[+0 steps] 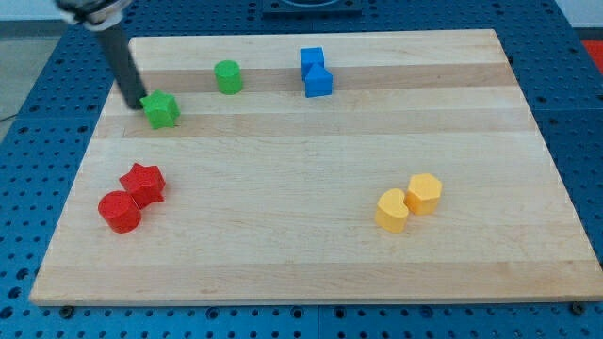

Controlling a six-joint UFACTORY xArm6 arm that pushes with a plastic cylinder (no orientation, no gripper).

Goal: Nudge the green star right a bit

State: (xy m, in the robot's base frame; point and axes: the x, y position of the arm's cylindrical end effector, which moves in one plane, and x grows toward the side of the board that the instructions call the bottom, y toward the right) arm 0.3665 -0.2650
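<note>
Nearest the camera lay the red cylinder, while in the upper left of the frame my tip, a jawless rod, touched the left side of the green star, which looked light, stiff, easily pushed there.

Pale wooden tabletop made of lengthwise planks, grain running left-right, fills most of the view. Around it on all sides a blue perforated metal surface with a regular grid of small holes. At the view's top, a dark fixture partly cut off at the edge. Lighting even, soft shadows, mild glare on the wood.
</note>
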